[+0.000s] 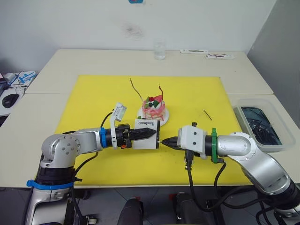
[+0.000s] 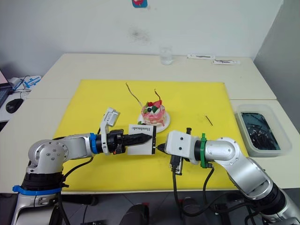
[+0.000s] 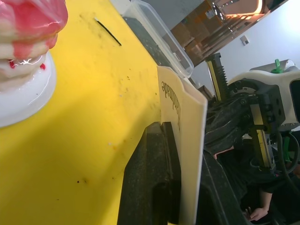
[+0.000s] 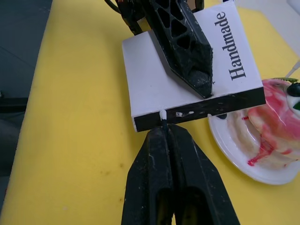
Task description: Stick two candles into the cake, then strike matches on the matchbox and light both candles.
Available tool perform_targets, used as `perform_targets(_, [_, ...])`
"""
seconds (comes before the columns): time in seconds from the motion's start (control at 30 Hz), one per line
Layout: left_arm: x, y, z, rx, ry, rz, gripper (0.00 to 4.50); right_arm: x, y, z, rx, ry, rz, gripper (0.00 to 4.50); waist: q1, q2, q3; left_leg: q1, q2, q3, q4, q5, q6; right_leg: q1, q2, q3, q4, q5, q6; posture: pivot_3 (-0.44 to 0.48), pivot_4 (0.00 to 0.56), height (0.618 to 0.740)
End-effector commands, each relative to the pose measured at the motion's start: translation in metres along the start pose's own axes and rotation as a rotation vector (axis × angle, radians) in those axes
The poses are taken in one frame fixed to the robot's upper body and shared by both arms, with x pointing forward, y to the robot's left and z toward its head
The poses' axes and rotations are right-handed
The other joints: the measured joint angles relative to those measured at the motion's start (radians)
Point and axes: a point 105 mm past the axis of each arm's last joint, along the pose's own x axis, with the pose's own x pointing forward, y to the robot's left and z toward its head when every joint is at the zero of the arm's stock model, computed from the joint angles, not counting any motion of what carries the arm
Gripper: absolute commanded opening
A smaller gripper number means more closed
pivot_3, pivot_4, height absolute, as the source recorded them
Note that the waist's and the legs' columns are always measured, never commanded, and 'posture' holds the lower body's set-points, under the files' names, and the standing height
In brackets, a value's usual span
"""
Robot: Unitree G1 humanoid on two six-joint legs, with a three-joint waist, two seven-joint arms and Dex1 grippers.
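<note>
The pink-and-white cake (image 1: 153, 108) stands on its small white plate (image 3: 23, 104) in the middle of the yellow mat (image 1: 93, 93). Two wavy reddish candles (image 1: 136, 90) (image 1: 161, 91) stand in its top. My left gripper (image 1: 152, 132) is shut on the white matchbox (image 4: 145, 79), holding it just in front of the cake. From the right, my right gripper (image 1: 166, 140) is shut on a match (image 4: 163, 118). The match's pale head touches the black strip (image 4: 225, 104) along the box's edge. A second match (image 1: 207, 115) lies on the mat right of the cake.
A clear plastic tub (image 1: 260, 123) holding dark water sits off the mat's right edge. At the back of the table stand a glass (image 1: 160, 50) and two flat packets (image 1: 193, 51) (image 1: 219, 56). A computer mouse (image 1: 9, 100) lies far left.
</note>
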Motion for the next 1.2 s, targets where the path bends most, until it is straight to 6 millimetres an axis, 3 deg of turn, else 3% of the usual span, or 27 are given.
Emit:
perform_targets(0.03, [-0.001,-0.006,0.004,0.025,-0.015,-0.014,0.00,0.000,-0.004,0.008,-0.054,-0.024,-0.011,0.02,0.000,0.000,0.000,0.000,0.000,0.000,0.000,0.000,0.000,0.000,0.000,0.000,0.000,0.000,0.000,0.000,0.150,0.740])
perform_targets(0.27, [-0.002,-0.005,0.003,0.020,-0.021,-0.007,0.00,0.000,-0.009,0.004,-0.065,-0.013,-0.025,0.02,0.000,0.000,0.000,0.000,0.000,0.000,0.000,0.000,0.000,0.000,0.000,0.000,0.000,0.000,0.000,0.000,0.150,0.740])
perform_targets(0.67, [0.001,-0.007,0.004,-0.003,-0.053,-0.010,0.00,0.006,-0.001,-0.003,-0.087,0.016,0.021,0.02,0.000,0.000,0.000,0.000,0.000,0.000,0.000,0.000,0.000,0.000,0.000,0.000,0.000,0.000,0.000,0.000,0.150,0.740])
perform_targets(1.2, [0.002,-0.007,-0.001,-0.025,-0.050,-0.009,0.00,0.007,-0.016,0.001,-0.105,0.009,-0.047,0.02,0.001,0.000,0.000,0.000,0.000,0.000,0.000,0.000,0.000,0.000,0.000,0.000,0.000,0.001,0.002,0.000,0.150,0.740])
